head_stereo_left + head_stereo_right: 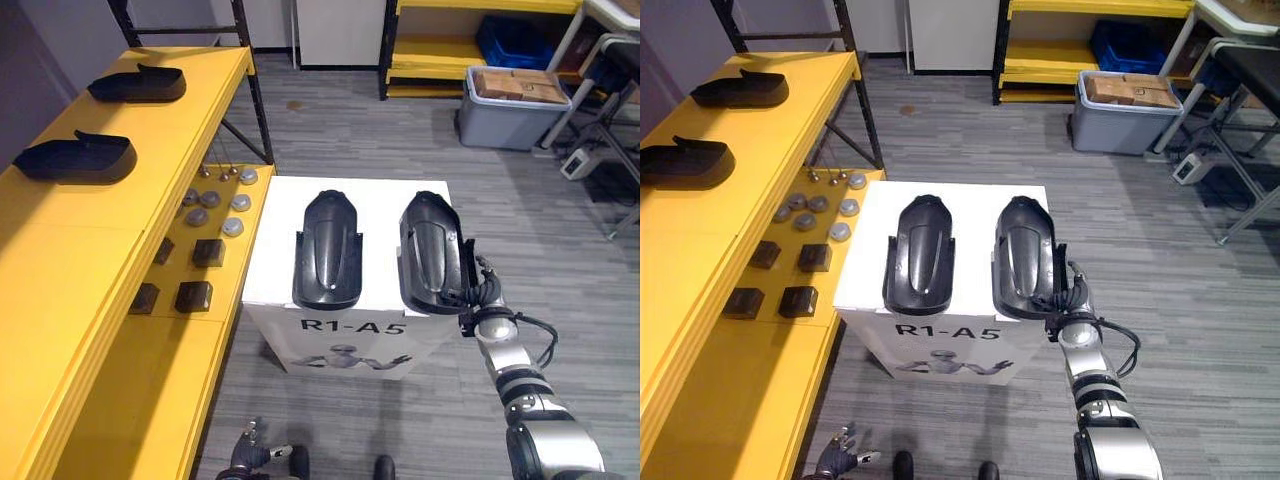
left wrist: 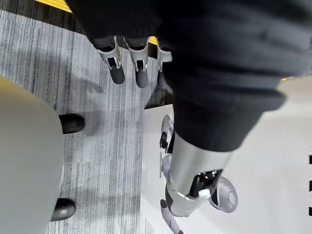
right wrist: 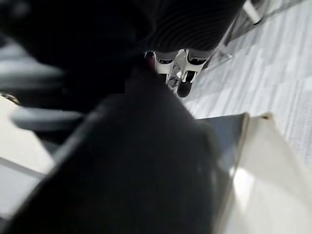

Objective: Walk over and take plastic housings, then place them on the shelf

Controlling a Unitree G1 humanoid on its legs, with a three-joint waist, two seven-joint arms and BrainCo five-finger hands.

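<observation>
the left housing and right housing are smooth, glossy black plastic, on a matt white box that looks like cardboard. the shelf is smooth yellow-painted board; the round discs on its lower level look like dull grey metal. the floor is matt grey, finely streaked.

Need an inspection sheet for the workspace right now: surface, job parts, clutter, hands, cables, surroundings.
surface: white box, flat top, standing beside the yellow shelf.
job's things: left housing and right housing, both black, lie side by side on the box; two shelved housings sit on the shelf's top level.
clutter: dark blocks and grey discs on the shelf's lower level.
hands: right hand against the right housing's near right edge, grip not readable; left hand hangs low over the floor, fingers relaxed, holding nothing.
cables: black loops along the right arm near the wrist.
surroundings: grey bin and blue crate on the far side.
</observation>
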